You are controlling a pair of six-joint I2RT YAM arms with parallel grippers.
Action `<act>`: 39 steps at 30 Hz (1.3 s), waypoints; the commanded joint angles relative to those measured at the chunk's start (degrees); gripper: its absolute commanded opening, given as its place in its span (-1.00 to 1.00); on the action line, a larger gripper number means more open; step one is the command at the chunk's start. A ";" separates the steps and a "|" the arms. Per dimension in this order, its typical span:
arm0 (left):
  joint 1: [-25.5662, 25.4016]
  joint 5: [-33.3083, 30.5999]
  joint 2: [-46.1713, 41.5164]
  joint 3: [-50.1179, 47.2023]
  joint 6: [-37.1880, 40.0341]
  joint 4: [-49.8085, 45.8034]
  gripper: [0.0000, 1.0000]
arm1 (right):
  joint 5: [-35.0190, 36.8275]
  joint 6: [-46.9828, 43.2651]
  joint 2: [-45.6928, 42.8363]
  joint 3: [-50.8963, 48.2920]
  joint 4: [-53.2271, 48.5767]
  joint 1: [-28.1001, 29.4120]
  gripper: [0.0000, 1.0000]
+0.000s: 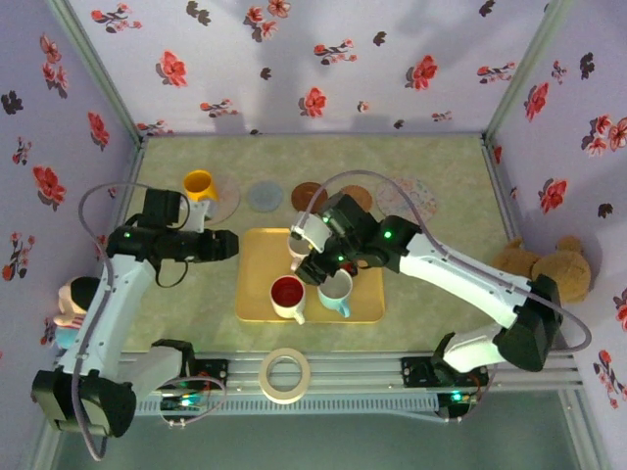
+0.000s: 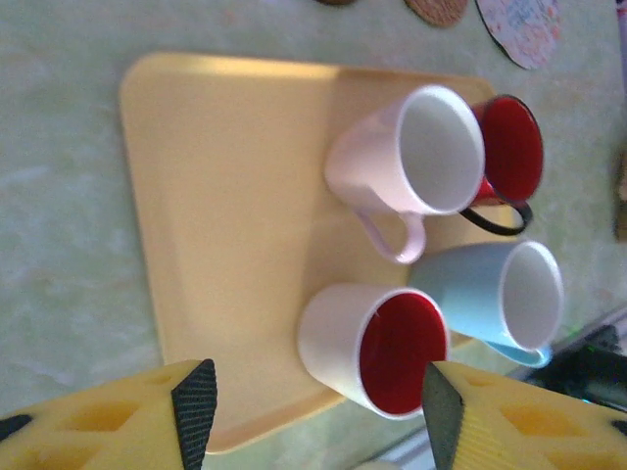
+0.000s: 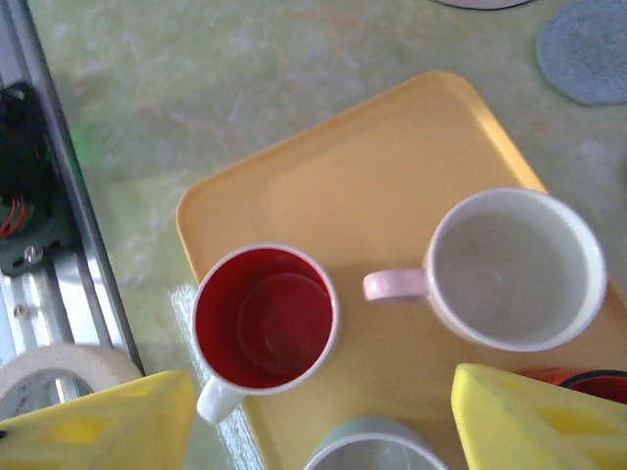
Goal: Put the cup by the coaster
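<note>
Hovering over the yellow tray [image 3: 372,157], the right gripper [image 3: 323,392] holds its fingers [image 3: 529,421] wide apart, gripping nothing. The pale blue cup [image 3: 372,446] sits closest, its rim between them. Just beyond stand the red-lined white cup [image 3: 263,318] and the pink cup [image 3: 514,269]; farther off lies a grey coaster [image 3: 588,49]. The left gripper [image 2: 318,392], also spread and empty, hangs at the tray's edge facing the red-lined cup.

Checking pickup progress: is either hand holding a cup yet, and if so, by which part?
Nothing is held. The left hand and the right hand are both open, with none of the cups on the tray between their fingers.
</note>
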 commanded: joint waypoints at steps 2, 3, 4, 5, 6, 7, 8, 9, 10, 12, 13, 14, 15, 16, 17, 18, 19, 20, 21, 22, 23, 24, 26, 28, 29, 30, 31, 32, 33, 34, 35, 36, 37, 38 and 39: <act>-2.24 3.02 -2.47 -3.43 -4.12 0.19 0.11 | 5.60 2.05 -1.46 -1.77 -2.75 3.36 0.28; -2.72 3.02 -2.88 -4.31 -5.16 0.30 0.08 | 6.44 2.38 -1.49 -2.33 -2.75 4.08 0.26; -3.34 3.03 -3.47 -5.45 -6.35 1.11 0.05 | 7.34 2.65 -1.42 -2.78 -2.79 4.85 0.21; -4.09 3.02 -4.05 -6.48 -7.54 2.40 0.02 | 8.16 2.94 -1.20 -3.18 -2.89 5.62 0.16; -4.69 3.02 -4.36 -7.39 -8.41 2.94 0.00 | 8.86 3.26 -1.03 -3.49 -3.00 6.23 0.12; -5.36 3.02 -4.63 -8.43 -9.49 3.51 -0.03 | 9.66 3.56 -0.68 -3.62 -3.17 6.95 0.05; -5.87 3.02 -4.82 -9.49 -10.70 4.20 -0.08 | 10.23 3.83 -0.25 -3.61 -3.57 7.67 -0.05; -6.25 3.07 -4.98 -10.45 -11.88 5.01 -0.15 | 10.69 4.09 0.21 -3.51 -3.90 8.06 -0.13; -6.55 3.02 -4.99 -11.63 -13.11 5.99 -0.21 | 11.41 4.49 0.71 -3.38 -4.23 8.71 -0.22; -7.28 3.02 -4.74 -13.53 -14.82 7.61 -0.29 | 12.92 4.72 1.43 -3.37 -4.69 9.88 -0.35; -7.66 3.06 -4.66 -14.35 -15.38 8.38 -0.33 | 13.68 4.81 1.82 -3.46 -4.85 10.53 -0.40; -7.96 3.02 -4.49 -15.17 -15.89 9.15 -0.36 | 14.42 4.90 2.13 -3.42 -5.15 11.11 -0.45; -8.07 3.11 -4.32 -15.77 -16.28 9.83 -0.40 | 15.02 5.05 2.47 -3.46 -5.49 11.43 -0.50; -8.40 3.24 -4.10 -16.51 -16.64 10.65 -0.44 | 15.93 5.30 2.87 -3.47 -5.86 12.00 -0.55; -8.60 3.36 -3.82 -17.07 -16.97 11.46 -0.48 | 16.98 5.51 3.20 -3.50 -6.08 12.54 -0.59; -8.82 3.50 -3.58 -17.63 -17.25 12.13 -0.50 | 17.51 5.50 3.43 -3.67 -6.27 13.01 -0.64; -9.13 3.76 -3.37 -18.21 -17.61 13.15 -0.53 | 17.75 5.43 3.57 -3.94 -6.34 13.67 -0.72; -9.44 3.89 -3.12 -18.86 -18.00 14.11 -0.58 | 17.93 5.43 3.75 -4.18 -6.35 14.10 -0.80; -9.70 4.15 -2.92 -19.26 -18.32 14.86 -0.62 | 17.89 5.47 4.03 -4.38 -6.37 14.40 -0.87; -9.93 4.70 -2.53 -19.72 -18.56 15.66 -0.65 | 17.77 5.43 4.27 -4.36 -6.75 14.60 -0.95; -10.06 5.16 -2.10 -20.23 -18.69 16.23 -0.66 | 17.68 5.46 4.80 -4.45 -7.16 14.81 -1.00; -10.28 5.37 -1.72 -20.58 -18.77 16.54 -0.67 | 17.59 5.50 5.05 -4.47 -7.56 14.96 -1.00; -10.65 5.65 -0.53 -21.40 -18.64 17.12 -0.73 | 17.41 5.45 6.06 -4.56 -8.25 15.32 -1.00; -11.15 5.82 0.46 -21.99 -18.78 17.63 -0.77 | 17.07 4.88 6.72 -4.71 -8.44 15.73 -1.00; -11.43 6.24 0.92 -22.28 -18.99 18.23 -0.78 | 16.85 4.49 6.91 -4.81 -8.38 15.91 -1.00; -11.66 6.66 1.25 -22.59 -19.41 18.92 -0.78 | 16.67 4.27 6.99 -4.97 -8.21 16.03 -1.00; -11.81 6.96 1.55 -22.91 -19.88 19.65 -0.79 | 16.54 4.06 7.16 -5.13 -7.99 16.07 -1.00; -12.01 7.06 1.71 -23.32 -20.33 20.17 -0.80 | 16.37 3.85 7.34 -5.22 -7.84 16.06 -1.00; -12.00 7.06 1.91 -23.63 -20.61 20.40 -0.80 | 16.20 3.71 7.51 -5.32 -7.81 16.11 -1.00; -12.04 7.06 2.18 -23.93 -20.80 20.51 -0.81 | 15.82 3.46 7.82 -5.33 -7.81 16.11 -1.00; -12.21 7.06 2.68 -24.07 -20.80 20.60 -0.82 | 15.42 3.20 8.17 -5.28 -7.83 16.06 -1.00; -12.36 7.13 3.16 -24.07 -20.72 20.58 -0.82 | 14.99 2.90 8.61 -5.23 -7.92 16.04 -1.00; -12.44 7.22 3.69 -24.02 -20.65 20.51 -0.82 | 14.50 2.43 9.13 -5.11 -8.13 16.04 -1.00; -12.40 7.24 4.30 -23.98 -20.63 20.60 -0.82 | 14.26 1.97 9.74 -4.91 -8.52 16.10 -1.00; -12.50 7.25 4.75 -23.98 -20.61 20.88 -0.82 | 14.16 1.55 10.21 -4.78 -8.82 16.04 -1.00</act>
